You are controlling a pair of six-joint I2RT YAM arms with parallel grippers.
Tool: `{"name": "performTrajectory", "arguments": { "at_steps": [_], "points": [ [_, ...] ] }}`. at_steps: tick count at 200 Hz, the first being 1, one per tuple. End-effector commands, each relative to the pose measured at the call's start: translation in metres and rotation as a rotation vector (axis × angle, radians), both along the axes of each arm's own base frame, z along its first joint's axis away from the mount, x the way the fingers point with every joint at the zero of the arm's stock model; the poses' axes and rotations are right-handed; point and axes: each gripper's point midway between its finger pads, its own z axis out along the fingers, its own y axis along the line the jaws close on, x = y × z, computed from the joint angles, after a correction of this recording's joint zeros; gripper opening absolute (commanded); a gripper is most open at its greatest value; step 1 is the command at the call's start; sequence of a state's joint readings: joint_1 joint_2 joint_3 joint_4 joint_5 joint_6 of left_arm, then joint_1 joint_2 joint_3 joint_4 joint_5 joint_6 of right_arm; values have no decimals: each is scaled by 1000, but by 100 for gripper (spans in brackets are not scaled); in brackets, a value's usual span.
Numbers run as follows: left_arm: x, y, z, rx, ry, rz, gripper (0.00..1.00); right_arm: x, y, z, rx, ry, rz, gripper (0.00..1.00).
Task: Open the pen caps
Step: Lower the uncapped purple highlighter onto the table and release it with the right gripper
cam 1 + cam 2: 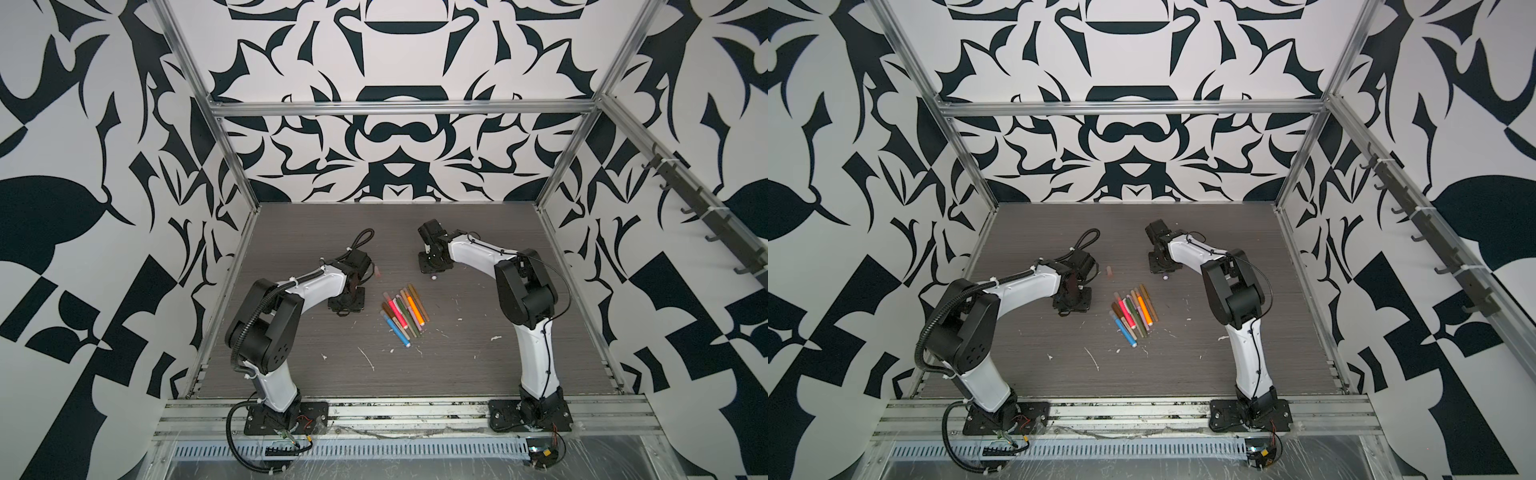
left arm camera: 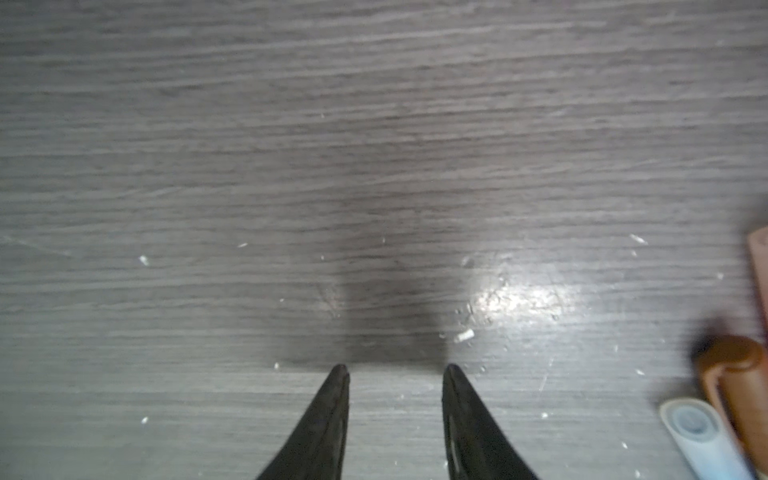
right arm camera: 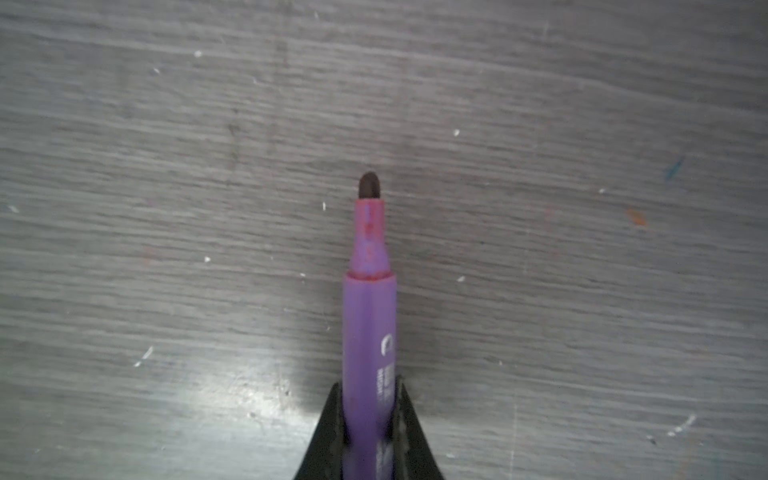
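Slim purple plastic marker pen [image 3: 369,324], uncapped, dark tip bare, clamped in my right gripper [image 3: 369,384]. Pile of slim coloured marker pens [image 1: 402,313] mid-table, roughly parallel. Stubby pale pink plastic cap [image 1: 377,272] lies apart.

We see a grey wood-grain tabletop [image 1: 291,365], and in both top views it is littered with white flecks [image 1: 367,358] [image 1: 1092,358], the longest a thin curved sliver toward the near edge. Up close we find an orange smear [image 3: 636,217] and a teal streak [image 3: 673,168] on the surface, and elsewhere a bright patch of glare [image 2: 519,297]. Black-and-white patterned walls [image 1: 399,137] enclose three sides, framed by aluminium bars [image 1: 399,109]. A rail of dark hooks [image 1: 702,198] runs along the right wall, and a slotted strip [image 1: 374,451] lies along the front.
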State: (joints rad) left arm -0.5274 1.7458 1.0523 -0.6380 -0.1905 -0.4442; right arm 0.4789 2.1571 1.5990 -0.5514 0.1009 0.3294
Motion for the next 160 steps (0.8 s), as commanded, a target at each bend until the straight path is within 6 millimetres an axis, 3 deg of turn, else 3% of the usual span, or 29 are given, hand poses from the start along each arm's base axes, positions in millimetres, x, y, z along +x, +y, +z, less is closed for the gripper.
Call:
{"name": "performTrajectory", "arguments": {
  "at_steps": [1,90,128,160],
  "points": [
    [-10,7,-13,41,45,-9,40,9,-1,15,3,-30,-2,0],
    [-9,9,-9,84,29,-14,40,14,-1,13,9,-29,-9,0],
    [-8,6,-5,77,10,-11,40,15,1,16,19,-33,-11,5],
    [-8,8,-12,101,32,-16,40,16,2,14,19,-27,-8,7]
  ]
}}
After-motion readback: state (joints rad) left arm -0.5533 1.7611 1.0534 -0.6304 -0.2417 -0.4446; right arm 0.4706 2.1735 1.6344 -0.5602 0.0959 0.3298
